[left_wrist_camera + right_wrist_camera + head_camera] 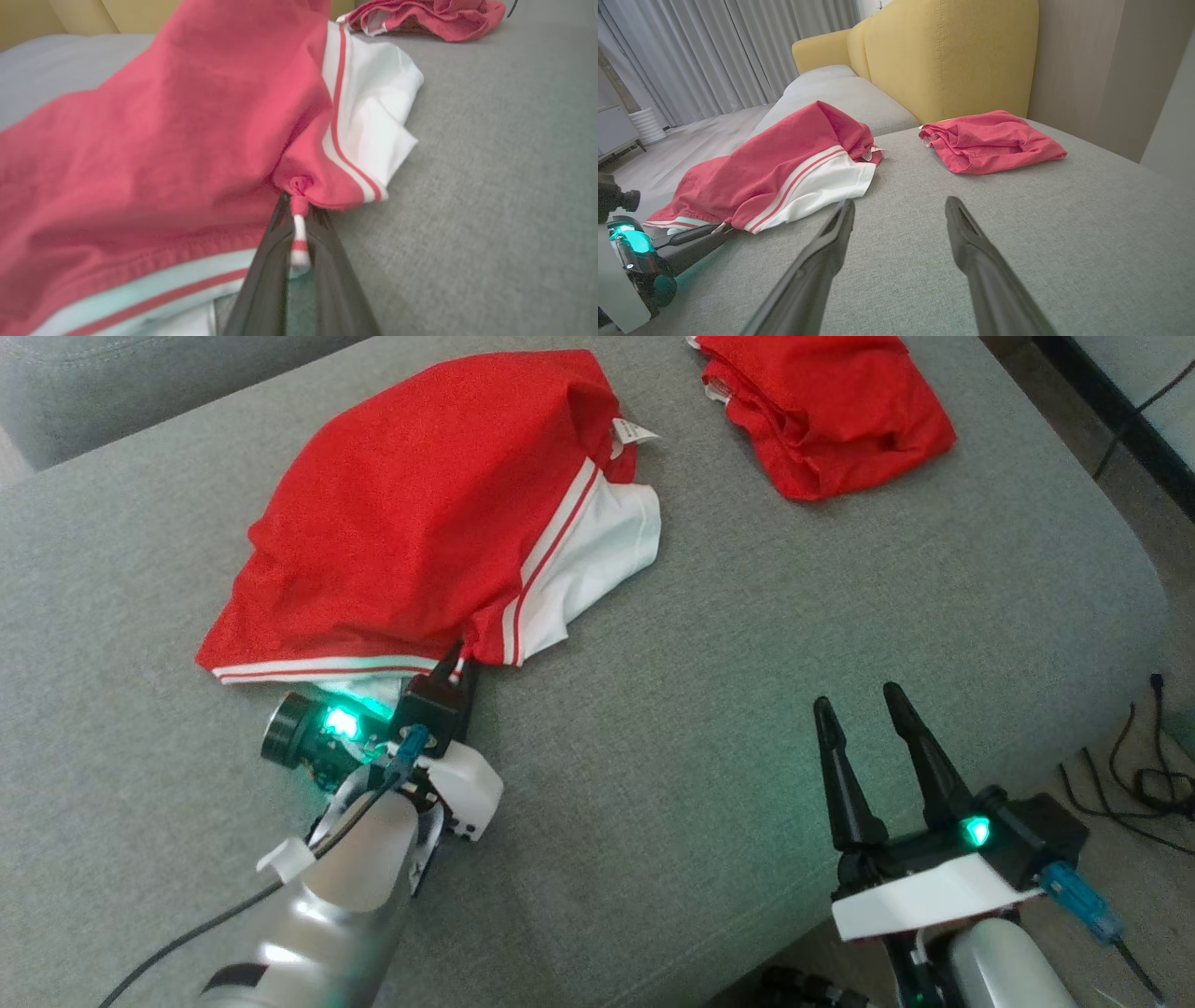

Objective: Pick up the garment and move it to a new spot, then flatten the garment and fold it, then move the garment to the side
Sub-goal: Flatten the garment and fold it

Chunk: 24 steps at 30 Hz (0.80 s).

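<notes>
Left pincer (299,212) nips bunched hem, rumpled red-white garment (420,513).

The garment (420,513) lies on the cushion (747,709), left hand (456,665) at its near edge, another cloth (826,411) farther right.

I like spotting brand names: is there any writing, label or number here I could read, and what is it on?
No text here can be read.
On the red and white garment, a small white tag: print too small and blurred to read.
</notes>
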Available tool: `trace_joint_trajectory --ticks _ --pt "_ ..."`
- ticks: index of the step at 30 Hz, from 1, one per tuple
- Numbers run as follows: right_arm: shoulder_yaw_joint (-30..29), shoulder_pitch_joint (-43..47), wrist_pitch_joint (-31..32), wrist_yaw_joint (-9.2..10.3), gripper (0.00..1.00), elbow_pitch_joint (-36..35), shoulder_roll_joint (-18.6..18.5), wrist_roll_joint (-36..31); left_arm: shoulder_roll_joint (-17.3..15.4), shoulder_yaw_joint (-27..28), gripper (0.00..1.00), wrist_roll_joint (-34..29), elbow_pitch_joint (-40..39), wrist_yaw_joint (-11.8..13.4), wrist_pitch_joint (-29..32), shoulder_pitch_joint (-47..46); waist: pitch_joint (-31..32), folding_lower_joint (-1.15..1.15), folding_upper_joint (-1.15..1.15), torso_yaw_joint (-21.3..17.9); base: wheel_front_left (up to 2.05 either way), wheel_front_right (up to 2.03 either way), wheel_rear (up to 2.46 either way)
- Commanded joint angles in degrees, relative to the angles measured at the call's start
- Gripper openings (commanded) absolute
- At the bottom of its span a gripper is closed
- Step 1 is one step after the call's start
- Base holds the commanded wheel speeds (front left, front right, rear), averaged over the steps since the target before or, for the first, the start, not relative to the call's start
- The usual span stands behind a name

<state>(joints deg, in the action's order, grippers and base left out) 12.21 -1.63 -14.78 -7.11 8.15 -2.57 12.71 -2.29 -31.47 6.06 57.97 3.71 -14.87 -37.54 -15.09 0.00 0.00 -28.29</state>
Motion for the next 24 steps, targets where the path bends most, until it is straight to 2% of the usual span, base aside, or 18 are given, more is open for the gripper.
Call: trace_joint_trajectory --ticks 1,8,13,18,24 --pt "0.81 -0.89 -0.22 -0.37 1.00 -1.91 -0.31 0.50 -0.82 1.66 0.00 0.07 -2.33 0.34 -0.10 -0.59 0.28 0.00 0.00 0.12 0.00 0.00 0.00" --pt "0.40 -0.15 -0.22 -0.37 1.00 -1.86 -0.31 0.72 -0.85 -0.09 0.00 -1.38 -15.14 -2.73 -0.12 -2.82 2.22 0.00 0.00 2.74 0.00 0.00 0.00" --pt "2.34 -0.50 -0.22 -0.37 1.00 -1.46 -0.31 1.06 -0.73 -0.45 0.00 -1.07 -22.35 -7.07 -0.12 -11.86 5.01 0.00 0.00 3.94 0.00 0.00 0.00" --pt "3.72 0.60 -0.22 -0.37 1.00 -1.32 -0.31 2.25 -1.39 2.80 0.00 0.59 -24.85 -9.50 -0.12 -23.16 8.93 0.00 0.00 3.68 0.00 0.00 0.00" --pt "4.68 2.70 -0.22 -0.37 1.00 -1.09 -0.31 2.54 -1.87 10.18 0.00 7.79 -24.87 -10.86 -0.12 -32.51 12.72 0.00 0.00 5.52 0.00 0.00 0.00"
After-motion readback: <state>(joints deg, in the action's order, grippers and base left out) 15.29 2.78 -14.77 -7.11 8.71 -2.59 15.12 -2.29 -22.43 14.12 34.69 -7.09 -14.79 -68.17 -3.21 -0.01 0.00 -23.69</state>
